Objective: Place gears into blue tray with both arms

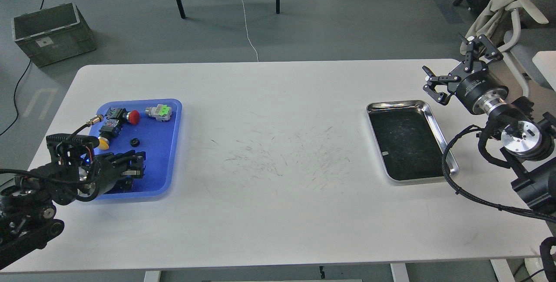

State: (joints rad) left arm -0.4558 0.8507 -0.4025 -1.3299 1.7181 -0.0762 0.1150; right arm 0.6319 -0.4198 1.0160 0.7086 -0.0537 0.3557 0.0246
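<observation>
One gear (135, 142) lies in the blue tray (167, 151) among the push-button switches (124, 117) — no others show on the table (278, 212). The left gripper (135, 165) hovers over the tray; I cannot tell its state. The right gripper (451, 71) is spread wide and empty beyond the steel tray (438, 132) — likely near done.

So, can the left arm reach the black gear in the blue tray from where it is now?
Probably yes. The left gripper hangs over the blue tray, and the gear lies just beyond its fingers, with bare tray floor between them.

Left arm (26, 204) cut by frame edge
</observation>
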